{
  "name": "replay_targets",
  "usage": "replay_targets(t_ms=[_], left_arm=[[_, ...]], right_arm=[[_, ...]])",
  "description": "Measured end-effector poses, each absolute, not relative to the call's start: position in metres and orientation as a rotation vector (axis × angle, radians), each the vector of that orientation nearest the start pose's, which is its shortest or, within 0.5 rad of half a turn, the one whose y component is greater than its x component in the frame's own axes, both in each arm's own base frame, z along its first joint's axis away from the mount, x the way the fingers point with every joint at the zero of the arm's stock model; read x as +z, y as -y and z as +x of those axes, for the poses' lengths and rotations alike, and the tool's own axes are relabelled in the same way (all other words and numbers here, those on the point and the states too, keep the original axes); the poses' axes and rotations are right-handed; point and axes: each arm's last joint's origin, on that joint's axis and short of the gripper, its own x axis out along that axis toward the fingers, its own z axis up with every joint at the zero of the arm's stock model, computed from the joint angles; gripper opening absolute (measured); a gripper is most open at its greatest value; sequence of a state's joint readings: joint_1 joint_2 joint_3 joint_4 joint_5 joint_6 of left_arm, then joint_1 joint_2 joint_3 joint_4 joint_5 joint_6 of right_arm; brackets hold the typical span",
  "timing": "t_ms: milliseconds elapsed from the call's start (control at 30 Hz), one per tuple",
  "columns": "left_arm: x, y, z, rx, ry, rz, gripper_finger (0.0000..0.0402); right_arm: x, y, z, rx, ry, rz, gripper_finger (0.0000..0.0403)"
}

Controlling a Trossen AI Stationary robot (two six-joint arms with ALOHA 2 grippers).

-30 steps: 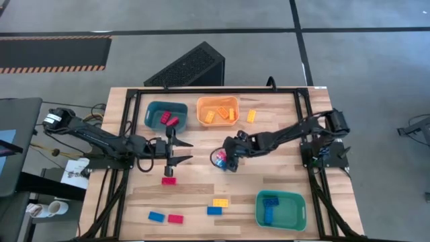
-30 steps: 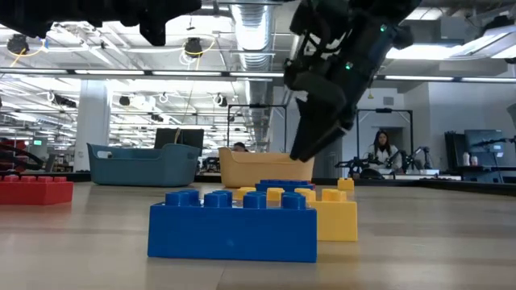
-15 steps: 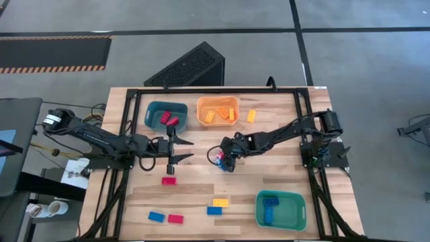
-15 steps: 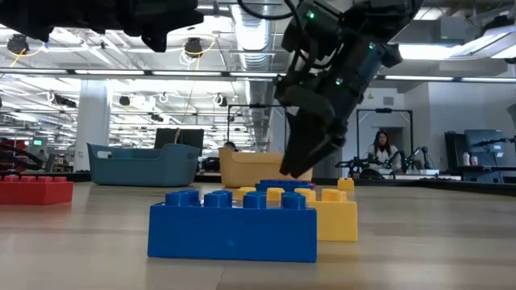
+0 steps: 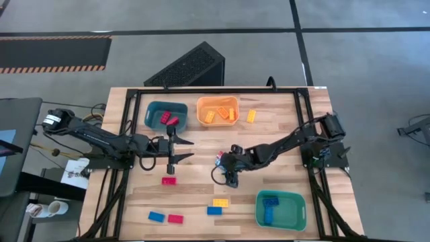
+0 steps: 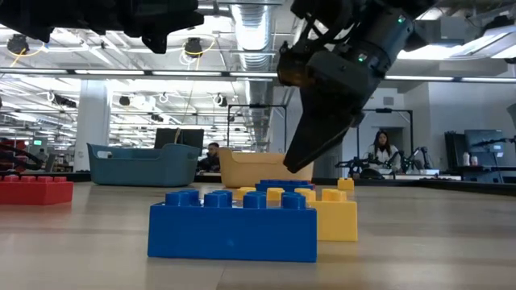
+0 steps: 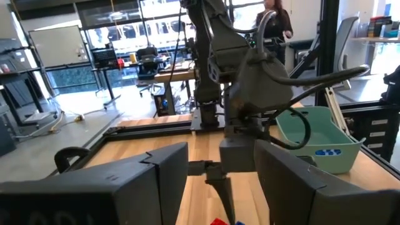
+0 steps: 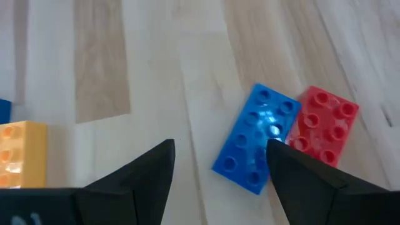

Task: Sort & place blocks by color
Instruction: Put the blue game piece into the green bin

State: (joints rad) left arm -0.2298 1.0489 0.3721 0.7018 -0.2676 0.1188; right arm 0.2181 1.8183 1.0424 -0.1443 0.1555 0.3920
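The right arm reached across toward mid-table, its right gripper pointing down with fingers spread apart. The left gripper hovered level, fingers parted.

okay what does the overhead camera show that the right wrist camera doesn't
Only the high view shows the layout: the teal bin holding red blocks, the orange bin, the green bin holding blue blocks, loose blocks along the near edge, and the left gripper open above a red block.

Only the right wrist view shows the blue block lying against a red one, studs up.

Both show the right gripper, open over that pair, and the wooden table.
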Motion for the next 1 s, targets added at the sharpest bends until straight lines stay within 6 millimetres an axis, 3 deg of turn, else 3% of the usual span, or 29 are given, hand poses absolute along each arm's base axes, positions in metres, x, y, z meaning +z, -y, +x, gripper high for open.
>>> replay_targets(t_ms=[800, 1000], left_arm=[[0.231, 0.041, 0.209, 0.040, 0.047, 0.095, 0.0173], [0.231, 0.041, 0.209, 0.041, 0.054, 0.091, 0.0173]], right_arm=[[0.153, -0.082, 0.351, -0.099, -0.909, 0.261, 0.0276], [0.135, -0.084, 0.357, -0.104, -0.927, 0.266, 0.0276]])
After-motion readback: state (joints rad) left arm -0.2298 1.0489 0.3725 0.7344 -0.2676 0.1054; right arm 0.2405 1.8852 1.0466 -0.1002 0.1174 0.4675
